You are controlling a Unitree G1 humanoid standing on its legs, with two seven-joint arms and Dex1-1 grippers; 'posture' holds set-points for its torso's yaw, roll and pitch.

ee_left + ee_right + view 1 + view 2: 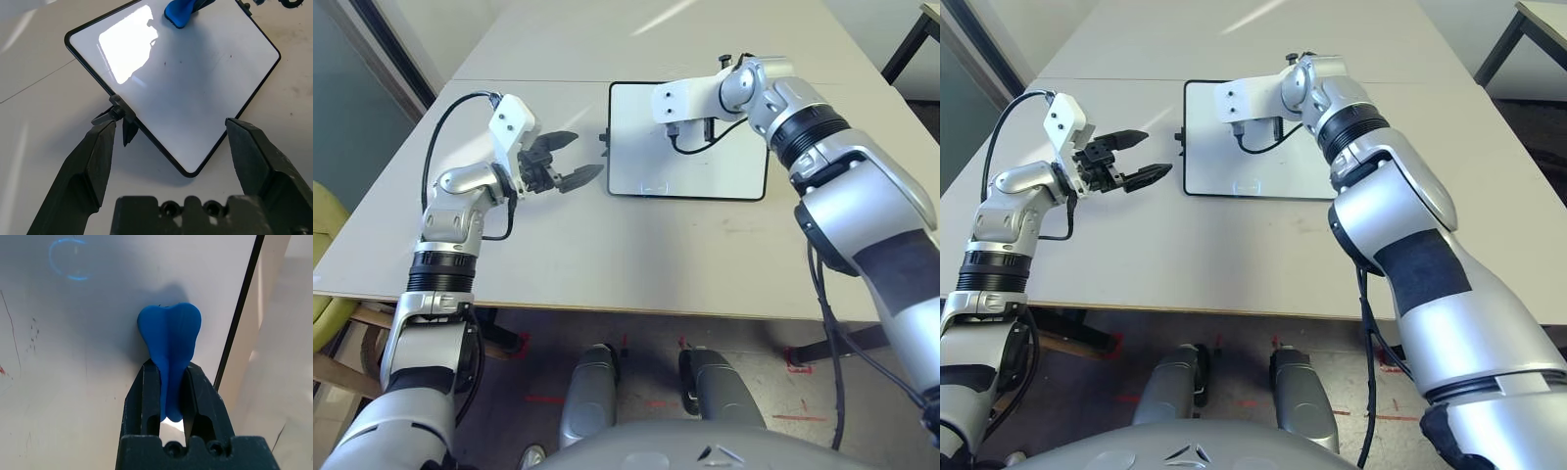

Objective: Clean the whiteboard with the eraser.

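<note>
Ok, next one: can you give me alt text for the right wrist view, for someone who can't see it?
The right gripper pinches the blue eraser between its two black fingers, the eraser's free end against the whiteboard. A faint blue ring of reflected light and small dark specks mark the glossy surface. The board's thin black frame runs beside the eraser, with pale table beyond.

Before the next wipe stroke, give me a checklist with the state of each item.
1. Eraser clamped between the right gripper fingers: ok.
2. Eraser over the whiteboard surface, inside the frame: ok.
3. Eraser pressing on the board: cannot tell.
4. Marks left to clean: not ok, faint specks remain.
5. Left gripper open, beside the board's short edge near its knob, not gripping it: ok.
</note>
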